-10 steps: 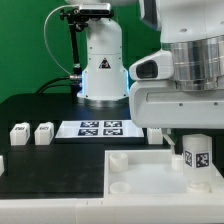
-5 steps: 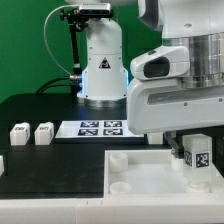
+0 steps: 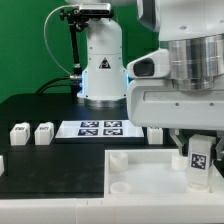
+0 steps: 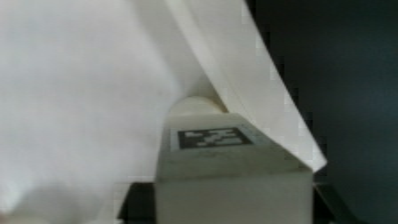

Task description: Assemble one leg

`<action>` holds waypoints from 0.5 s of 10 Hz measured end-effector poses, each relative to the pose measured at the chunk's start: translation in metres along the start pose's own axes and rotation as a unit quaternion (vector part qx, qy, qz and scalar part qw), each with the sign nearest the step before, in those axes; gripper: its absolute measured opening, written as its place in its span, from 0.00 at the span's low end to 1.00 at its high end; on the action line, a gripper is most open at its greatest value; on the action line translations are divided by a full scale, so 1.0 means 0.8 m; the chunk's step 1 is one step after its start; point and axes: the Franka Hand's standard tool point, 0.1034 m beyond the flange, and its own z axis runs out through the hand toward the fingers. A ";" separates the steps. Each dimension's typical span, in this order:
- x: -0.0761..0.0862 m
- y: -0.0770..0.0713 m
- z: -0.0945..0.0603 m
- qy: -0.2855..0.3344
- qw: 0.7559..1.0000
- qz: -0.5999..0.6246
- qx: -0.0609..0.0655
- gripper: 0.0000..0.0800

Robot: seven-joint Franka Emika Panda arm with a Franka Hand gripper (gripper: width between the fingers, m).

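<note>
My gripper (image 3: 197, 141) is shut on a leg (image 3: 199, 163), a small white block with a black-and-white marker on the face toward the camera. It holds the leg upright over the large white square tray-like piece (image 3: 135, 195), near that piece's corner at the exterior view's right. In the wrist view the leg (image 4: 217, 142) fills the space between the dark fingers (image 4: 146, 200), with the white piece (image 4: 89, 90) behind it. Whether the leg touches the piece, I cannot tell.
Two more legs (image 3: 18, 133) (image 3: 43, 133) stand on the black table at the exterior view's left. The marker board (image 3: 100, 128) lies behind the white piece. The arm's white base (image 3: 103, 65) stands at the back.
The gripper with the leg has stayed in about the same place. The loose legs have not moved.
</note>
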 end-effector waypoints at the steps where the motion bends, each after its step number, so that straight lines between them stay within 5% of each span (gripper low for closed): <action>1: 0.002 0.000 0.000 -0.006 0.997 0.082 0.009 0.37; 3: 0.003 0.000 0.002 -0.025 0.944 0.327 0.034 0.37; 5: 0.001 -0.001 0.002 -0.029 0.934 0.354 0.034 0.37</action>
